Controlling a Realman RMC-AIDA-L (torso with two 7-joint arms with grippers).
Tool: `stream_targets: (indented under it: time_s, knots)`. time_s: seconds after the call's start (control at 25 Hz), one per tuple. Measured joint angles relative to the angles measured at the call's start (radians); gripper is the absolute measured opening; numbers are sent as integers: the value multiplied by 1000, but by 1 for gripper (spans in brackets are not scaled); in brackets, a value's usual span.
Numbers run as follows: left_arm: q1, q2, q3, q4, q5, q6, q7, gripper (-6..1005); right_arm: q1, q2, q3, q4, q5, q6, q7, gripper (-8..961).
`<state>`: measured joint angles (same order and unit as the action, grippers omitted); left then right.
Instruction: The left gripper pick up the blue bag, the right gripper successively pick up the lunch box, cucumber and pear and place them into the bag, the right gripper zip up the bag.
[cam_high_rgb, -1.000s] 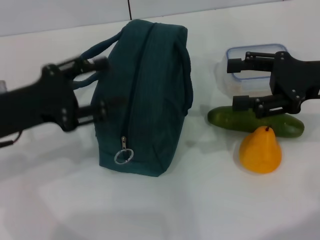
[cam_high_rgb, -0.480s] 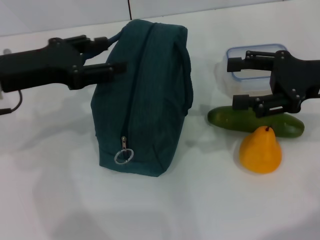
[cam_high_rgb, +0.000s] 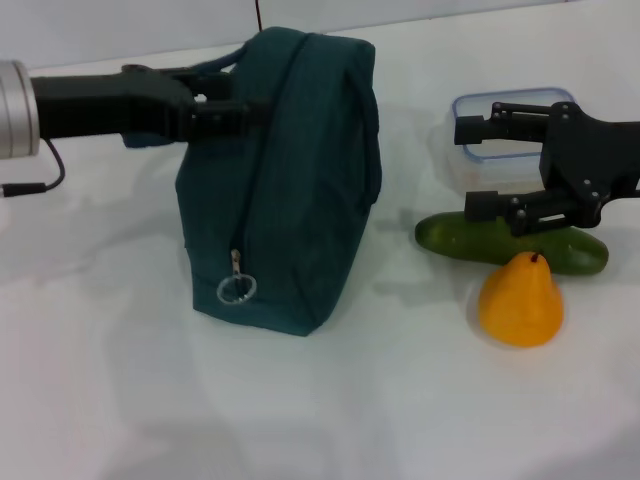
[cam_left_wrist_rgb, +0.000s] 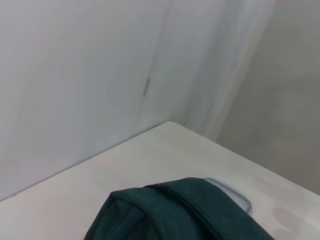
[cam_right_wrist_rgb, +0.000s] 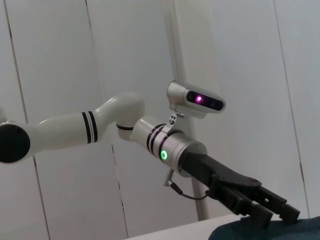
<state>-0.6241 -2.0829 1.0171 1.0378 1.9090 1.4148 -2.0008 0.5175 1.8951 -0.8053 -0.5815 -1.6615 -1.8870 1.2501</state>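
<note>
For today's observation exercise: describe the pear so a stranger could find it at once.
Start at the big blue bag on the white table. To its right lie three items; the pear is nearest the camera, just in front of the long green cucumber. It alone is yellow-orange and rounded.

The left arm reaches in level from the robot's left side, silver cuff at the edge of the head view, black forearm stretched toward the middle. The left gripper (cam_high_rgb: 235, 100) (cam_right_wrist_rgb: 277, 215) sits at its end, its fingers close together and pointing toward the robot's right. The right gripper (cam_high_rgb: 475, 165) hangs on the robot's right, its two fingers spread well apart, one above the other, tips pointing toward the left arm.
</note>
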Motion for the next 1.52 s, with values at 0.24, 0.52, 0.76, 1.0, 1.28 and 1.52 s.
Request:
stream_targets:
  time_s: [0.24, 0.52, 0.76, 1.0, 1.28, 1.52]
  knots:
    - [-7, 1, 0, 5, 13, -18, -40, 753, -4, 2, 0, 0, -1, 0, -2, 872]
    - [26, 0, 1, 46, -61, 2, 4, 753, -5, 1, 0, 0, -3, 0, -8, 872]
    - [31, 0, -3, 49, -70, -14, 6, 753, -5, 0, 0, 0, -4, -5, -12, 872]
    - [34, -3, 14, 42, -49, -70, 1, 752, -5, -2, 0, 0, -4, -8, -13, 871]
    - [26, 0, 17, 31, 3, -79, -33, 738, -6, -2, 0, 1, -4, -9, -14, 871]
    - [15, 0, 17, 15, 46, -81, -77, 657, -5, -2, -1, 0, -4, -5, -14, 871]
